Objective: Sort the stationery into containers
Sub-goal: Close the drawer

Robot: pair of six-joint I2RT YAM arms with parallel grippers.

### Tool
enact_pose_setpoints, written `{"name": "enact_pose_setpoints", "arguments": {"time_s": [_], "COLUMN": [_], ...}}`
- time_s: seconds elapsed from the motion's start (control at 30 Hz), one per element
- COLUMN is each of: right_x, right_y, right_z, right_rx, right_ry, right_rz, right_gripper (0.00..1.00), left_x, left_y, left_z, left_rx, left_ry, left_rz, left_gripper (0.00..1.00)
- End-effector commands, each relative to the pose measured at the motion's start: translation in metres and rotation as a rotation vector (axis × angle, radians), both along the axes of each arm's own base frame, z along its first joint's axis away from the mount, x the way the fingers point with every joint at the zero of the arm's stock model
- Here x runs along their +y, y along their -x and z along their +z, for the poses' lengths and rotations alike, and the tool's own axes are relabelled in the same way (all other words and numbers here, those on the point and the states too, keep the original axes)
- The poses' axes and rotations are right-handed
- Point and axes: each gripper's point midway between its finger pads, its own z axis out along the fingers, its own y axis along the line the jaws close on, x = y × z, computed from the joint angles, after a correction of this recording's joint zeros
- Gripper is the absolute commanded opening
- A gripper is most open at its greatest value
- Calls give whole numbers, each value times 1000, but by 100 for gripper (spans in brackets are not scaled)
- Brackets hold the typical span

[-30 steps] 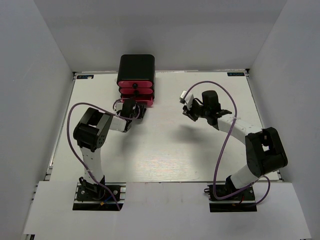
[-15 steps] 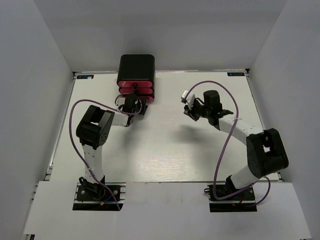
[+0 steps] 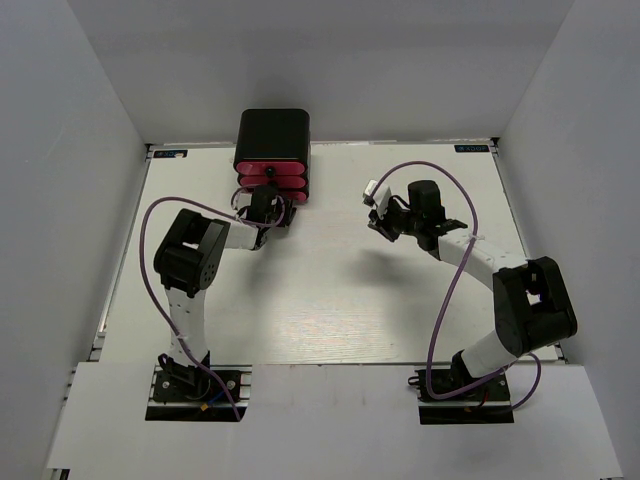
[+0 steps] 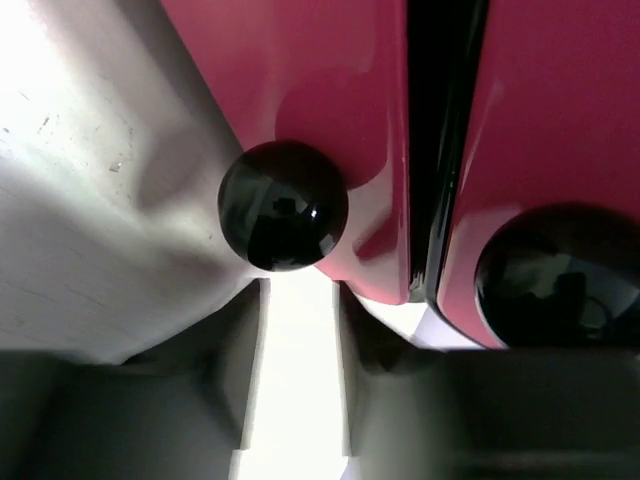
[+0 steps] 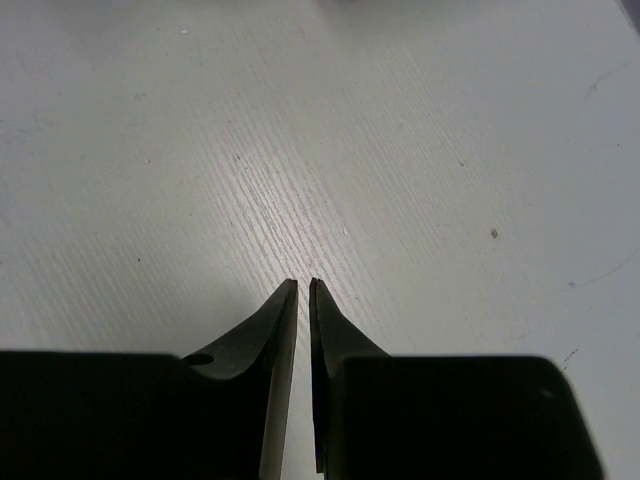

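Apparently neared the end — found no stationery in any view, so judged it stowed inside the pink drawers at the far edge of the table. Hovered the left gripper just short of a black knob, fingers spread, gripping nothing. Held the right gripper above the table — fingers almost pressed together, empty. Left, perhaps, only checking the drawers shut.

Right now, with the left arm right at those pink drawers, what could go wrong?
The left jaws stand slightly open just short of a round, glossy black knob; they may slip off it. A second knob sits close by, so they could catch the wrong one. Nothing braces the black cabinet, so a tug might drag it whole.
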Motion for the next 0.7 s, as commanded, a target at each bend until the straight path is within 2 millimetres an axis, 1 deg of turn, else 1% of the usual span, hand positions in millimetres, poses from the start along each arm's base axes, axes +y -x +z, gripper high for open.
{"name": "enact_pose_setpoints", "arguments": {"time_s": [0.0,0.03,0.07,0.1,0.13,0.2,0.23,0.3,0.33,0.37,0.4,0.47,0.5,0.57,0.6,0.63,0.67], "right_x": [1,2,1,2,2,2,2,2,2,3,3,2,3,3,3,0,2], "right_y": [-6,-6,-6,-6,-6,-5,-5,-6,-6,-6,-6,-7,-6,-5,-6,-6,-6], "right_z": [20,20,19,19,18,18,16,17,16,18,17,18,17,17,18,17,18], "right_rx": [-50,-48,-46,-46,-43,-45,-38,-42,-41,-44,-41,-45,-44,-44,-47,-43,-46], "right_ry": [-33,-35,-33,-32,-32,-33,-33,-34,-31,-35,-34,-34,-34,-33,-33,-32,-31], "right_rz": [2,4,-1,3,2,5,6,5,8,6,6,7,9,9,10,2,6], "right_gripper": [16,16,16,16,16,16,16,16,16,16,16,16,16,16,16,16,16], "left_x": [2,-1,2,-2,1,1,4,10,14,22,24,43,45,58,59,65,69], "left_y": [2,7,13,18,24,33,41,48,55,55,58,58,59,58,56,57,51], "left_z": [3,6,0,5,0,-1,-4,-5,-10,-7,-10,-12,-10,-15,-17,-23,-19], "left_rx": [-6,-11,5,-2,12,24,35,40,59,57,65,74,76,114,125,144,136], "left_ry": [-3,-10,-16,-13,-19,-13,-17,-27,-40,-44,-47,-78,-76,-81,-74,-80,-62], "left_rz": [-6,-20,-20,-29,-29,-45,-45,-33,-26,-6,-6,52,65,96,115,127,147], "left_gripper": [38,35,31,28,21,14,12,12,14,17,19,25,27,31,31,34,34]}}
